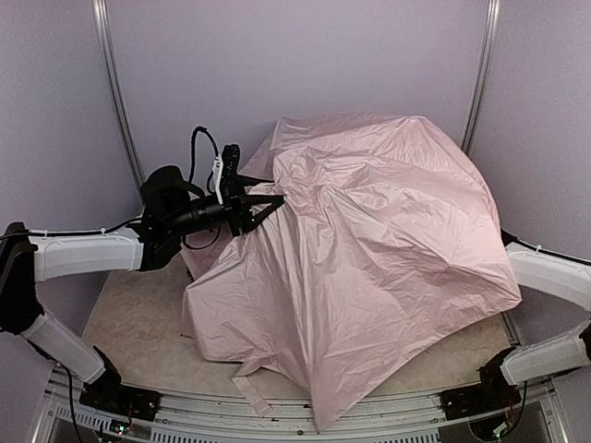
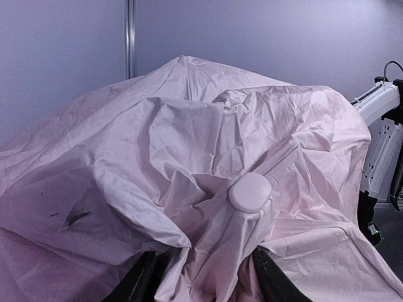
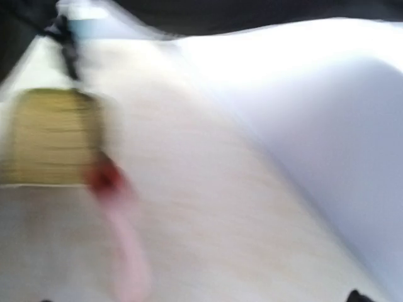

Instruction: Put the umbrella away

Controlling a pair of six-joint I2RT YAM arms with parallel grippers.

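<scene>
- Top view: the umbrella (image 1: 369, 249) is held up open above the counter (image 1: 138, 332). Its pale pink canopy is crumpled and covers the middle and right of the surface.
- The canopy's near corner hangs over the counter's front edge, between the two arm bases.
- A narrow pink strap (image 1: 254, 388) trails from the canopy's near-left hem onto the counter edge.
- The left arm (image 1: 88, 254) reaches in from the left, raised above the counter. The left gripper (image 1: 263, 205) meets the canopy at its upper left side.
- The right arm (image 1: 549, 277) enters from the right. Its forward part is under the canopy, so the right gripper is hidden here.
- Left wrist view: the canopy fills the frame in loose folds. A round white cap (image 2: 250, 192) stands at the gathered centre, just above the gripper.
- Both dark fingers (image 2: 141, 283) flank a bunch of fabric below the cap. The fabric fills the gap and touches each finger, so the left gripper is clamped on the umbrella.
- The right arm shows at the far right of this view, behind the canopy's edge.
- Right wrist view: the frame is heavily blurred. A yellowish patch (image 3: 50, 138) sits at the left, with a red spot (image 3: 104, 179) just below its right corner.
- A pale surface takes up the rest of the frame.
- Whether the right gripper is apart or together cannot be told from this view.
</scene>
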